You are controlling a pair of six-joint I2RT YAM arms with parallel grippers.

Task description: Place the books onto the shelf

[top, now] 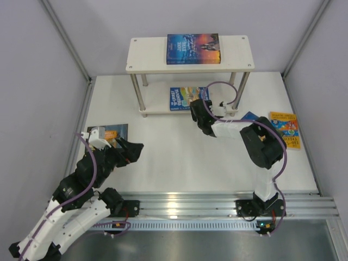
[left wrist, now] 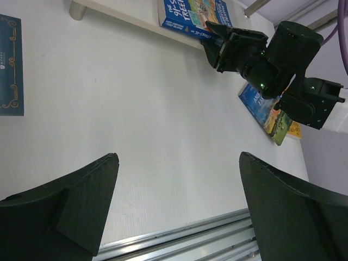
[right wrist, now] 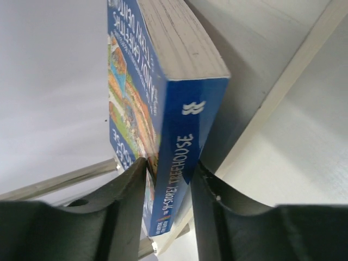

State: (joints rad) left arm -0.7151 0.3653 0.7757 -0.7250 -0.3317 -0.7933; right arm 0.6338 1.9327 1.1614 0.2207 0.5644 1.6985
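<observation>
Showing clear of the top board of the shelf (top: pixel 147 57) from above, the blue book (top: pixel 182 97) lies on the lower board; the right arm (top: pixel 234 129) covers most of another book (left wrist: pixel 260 111) on the table (top: pixel 174 157). The right claw (right wrist: pixel 169 166) straddles the blue book's spine, pinching or loose I cannot tell; the left claw (left wrist: pixel 179 156) gapes wide, empty.

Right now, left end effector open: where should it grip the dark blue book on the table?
Take the dark blue book by the edge facing the bare table, coming in low from that side with the left end effector. It lies flat and thin, so a top-down pinch likely finds nothing; wedge one finger underneath.
</observation>
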